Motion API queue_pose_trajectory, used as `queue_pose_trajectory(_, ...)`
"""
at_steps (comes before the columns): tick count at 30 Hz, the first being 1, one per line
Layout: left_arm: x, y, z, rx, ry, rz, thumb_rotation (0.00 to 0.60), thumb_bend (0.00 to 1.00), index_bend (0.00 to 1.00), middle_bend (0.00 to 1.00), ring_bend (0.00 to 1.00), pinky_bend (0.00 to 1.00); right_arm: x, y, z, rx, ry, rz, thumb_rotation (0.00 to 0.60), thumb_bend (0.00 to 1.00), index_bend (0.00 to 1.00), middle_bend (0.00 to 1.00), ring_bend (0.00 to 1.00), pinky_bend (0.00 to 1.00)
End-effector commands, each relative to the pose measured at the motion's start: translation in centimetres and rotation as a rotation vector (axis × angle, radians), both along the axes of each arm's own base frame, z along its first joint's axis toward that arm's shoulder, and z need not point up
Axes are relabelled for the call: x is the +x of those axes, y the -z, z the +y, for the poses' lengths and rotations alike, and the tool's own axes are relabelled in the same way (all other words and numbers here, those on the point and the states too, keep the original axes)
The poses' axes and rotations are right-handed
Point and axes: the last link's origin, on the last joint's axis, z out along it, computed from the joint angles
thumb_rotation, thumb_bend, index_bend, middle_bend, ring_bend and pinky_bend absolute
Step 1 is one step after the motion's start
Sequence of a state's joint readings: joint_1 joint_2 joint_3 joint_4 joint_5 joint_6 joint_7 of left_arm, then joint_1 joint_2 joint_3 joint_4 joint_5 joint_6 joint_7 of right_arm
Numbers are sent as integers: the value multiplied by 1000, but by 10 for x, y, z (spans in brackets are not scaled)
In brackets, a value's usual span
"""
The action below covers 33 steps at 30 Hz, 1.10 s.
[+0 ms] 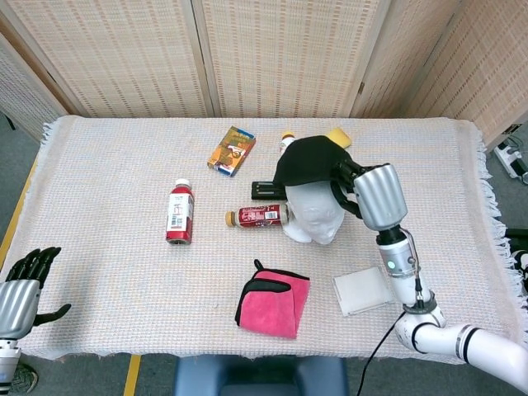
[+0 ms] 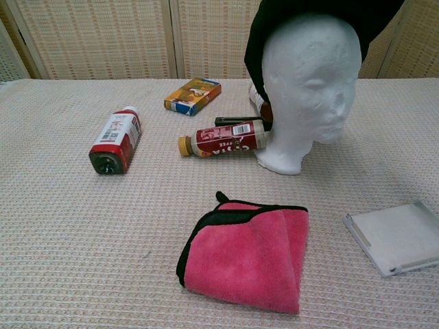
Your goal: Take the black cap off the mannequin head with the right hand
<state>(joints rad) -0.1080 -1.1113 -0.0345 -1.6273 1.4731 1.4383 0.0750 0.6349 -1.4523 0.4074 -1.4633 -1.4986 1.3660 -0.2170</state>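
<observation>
A: Where is the black cap?

B: Tipped up toward the back of the white mannequin head. From above, the face shows bare but the crown is still covered; from the chest camera, black cloth hangs behind and above the foam.

A: Who holds it?

B: The right hand, fingers closed on the cap's edge beside the head. The left hand hovers above the table's near left corner, fingers spread, holding nothing.

A: How should the step be finished well?

B: Probably by lifting up and away from the head, keeping the grip firm, so the cloth clears the crown without dragging the light foam over.

A: What does the cap look like?

B: Soft, matte black, rumpled where it is gripped; its brim cannot be made out.

A: What lies around it?

B: A red bottle touches the head's base. Another red bottle, a small box, a pink cloth and a pale flat pad lie farther out.
</observation>
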Motion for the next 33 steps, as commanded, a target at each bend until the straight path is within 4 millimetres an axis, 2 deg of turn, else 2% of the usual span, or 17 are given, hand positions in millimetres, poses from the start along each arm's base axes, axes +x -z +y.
queue_pose_trajectory(1,1,1,1,-2,1,-2,600,161,91,130,90,168,4,2,-15,-7,17,6,600,571,836,713,898,1000)
queue_pose_trajectory(13,2,4,3,-12,0,-5,600,162,86,131,88,167,14,7,-69,-43,66,-18,600,583,850,715,903,1000)
queue_pose_trajectory(19,1,5,3,-15,-7,-8,600,161,85,131,88,167,14,-6,-84,-96,67,-10,600,584,850,715,903,1000)
queue_pose_trajectory(27,2,9,5,-25,1,-16,600,161,82,130,84,167,-5,-37,-85,-166,83,23,600,583,852,715,903,1000)
queue_pose_trajectory(33,2,12,4,-39,2,-23,600,161,81,131,84,167,-46,-63,-64,-172,126,103,600,585,853,715,904,1000)
